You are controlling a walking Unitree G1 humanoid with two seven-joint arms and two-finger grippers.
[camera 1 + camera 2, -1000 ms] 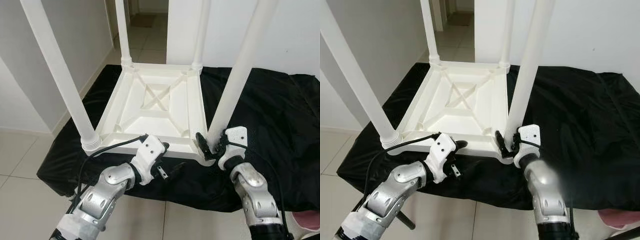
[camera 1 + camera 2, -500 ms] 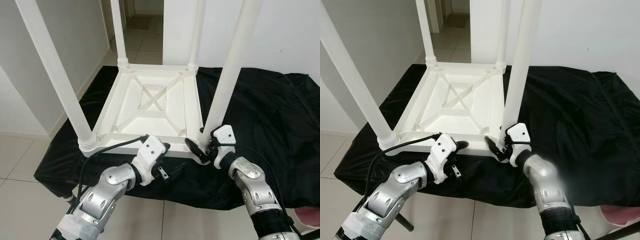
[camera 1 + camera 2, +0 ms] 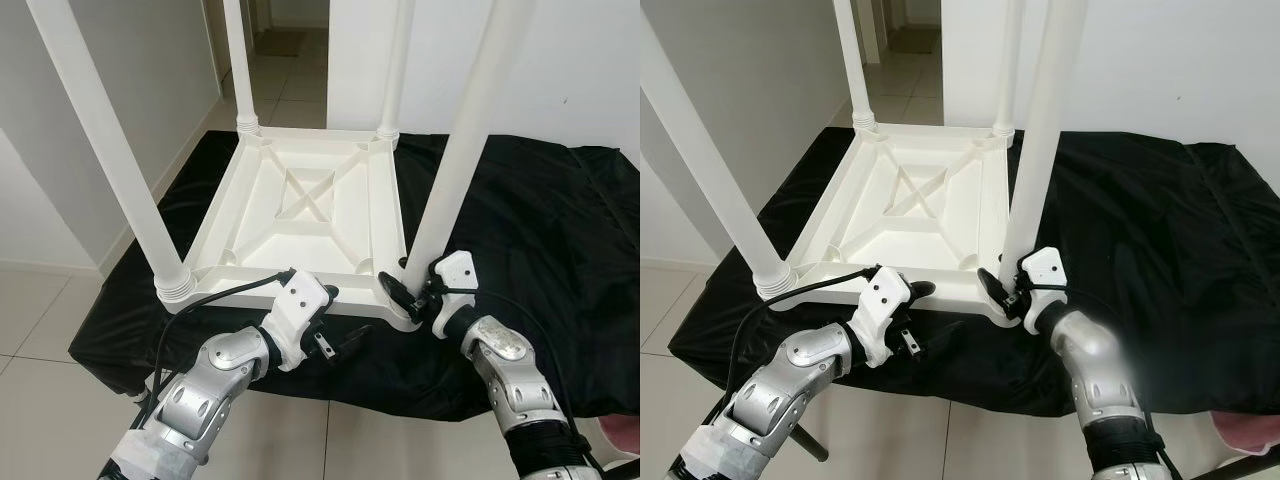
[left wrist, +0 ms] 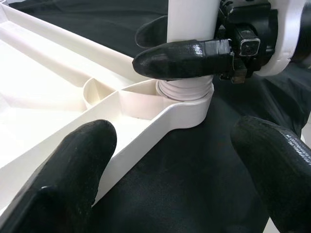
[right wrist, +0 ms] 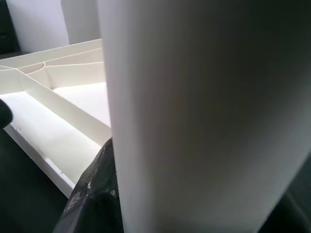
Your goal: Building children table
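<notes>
Robot holds a table leg at its bottom

The right gripper (image 3: 412, 293) has its two black fingers (image 4: 182, 52) closed around the near right leg (image 3: 462, 150), just above the corner socket (image 4: 187, 99). The leg stands straight up (its long way goes up and down). The left gripper (image 3: 335, 325) sits wide open with nothing in it, near the front edge of the upside-down white table (image 3: 305, 215), left of that leg, so the right arm is nearer. I count four legs, all standing up. The table lies on a black cloth (image 3: 540, 215).
</notes>
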